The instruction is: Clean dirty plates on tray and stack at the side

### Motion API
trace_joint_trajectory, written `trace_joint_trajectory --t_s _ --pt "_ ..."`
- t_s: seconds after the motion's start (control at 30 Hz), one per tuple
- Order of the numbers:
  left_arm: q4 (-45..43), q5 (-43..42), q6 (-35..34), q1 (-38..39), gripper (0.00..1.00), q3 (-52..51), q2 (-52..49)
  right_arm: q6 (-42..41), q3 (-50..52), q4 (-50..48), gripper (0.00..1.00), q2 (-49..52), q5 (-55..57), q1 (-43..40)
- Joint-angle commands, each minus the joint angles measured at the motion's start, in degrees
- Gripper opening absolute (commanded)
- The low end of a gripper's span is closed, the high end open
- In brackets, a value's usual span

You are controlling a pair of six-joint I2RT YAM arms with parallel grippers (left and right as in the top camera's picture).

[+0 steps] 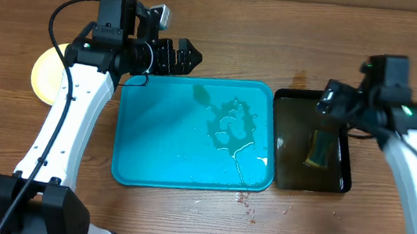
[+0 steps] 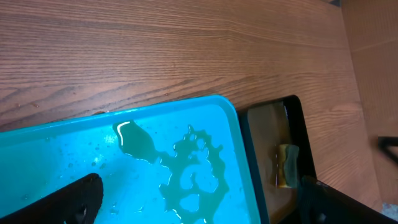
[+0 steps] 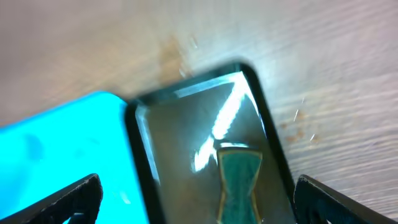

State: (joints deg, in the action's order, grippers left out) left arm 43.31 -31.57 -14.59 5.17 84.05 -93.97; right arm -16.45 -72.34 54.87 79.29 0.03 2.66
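The turquoise tray (image 1: 157, 150) lies mid-table with no plates on it, only puddles of water (image 1: 231, 123). A pale yellow plate (image 1: 42, 74) sits on the table at the far left, partly hidden by my left arm. I cannot tell whether others lie under it. My left gripper (image 1: 189, 55) hovers open over the tray's (image 2: 56, 149) back edge, holding nothing; its fingers (image 2: 71, 199) are behind and left of the puddle (image 2: 193, 177). My right gripper (image 1: 327, 99) hangs open and holds nothing above the back of the black tray (image 1: 289, 166). Its fingers (image 3: 345, 199) stand wide either side of the sponge (image 3: 239, 180).
A small black tray (image 3: 186, 137) holding murky water and a green-yellow sponge (image 1: 320, 149) stands right of the turquoise tray (image 3: 56, 143). Small reddish drops (image 1: 245, 200) mark the wood near the front. Bare wood surrounds both trays.
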Motion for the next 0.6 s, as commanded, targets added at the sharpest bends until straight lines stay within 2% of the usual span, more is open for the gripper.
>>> trace_joint_trajectory --t_s 0.0,0.17,0.43,0.57 --pt "0.0 -0.9 0.9 0.2 1.0 0.5 -0.6 0.4 -0.5 -0.3 1.0 -14.2 0.3 0.0" --pt "0.0 -0.9 0.9 0.2 1.0 0.5 -0.6 0.4 -0.5 -0.3 1.0 -29.9 0.3 0.8" --pt "0.0 -0.9 0.9 0.2 1.0 0.5 -0.6 0.4 -0.4 0.0 1.0 -55.0 2.9 8.5" --pt "0.0 -0.9 0.9 0.2 1.0 0.5 -0.6 2.0 0.7 1.3 1.0 -62.5 6.4 8.4"
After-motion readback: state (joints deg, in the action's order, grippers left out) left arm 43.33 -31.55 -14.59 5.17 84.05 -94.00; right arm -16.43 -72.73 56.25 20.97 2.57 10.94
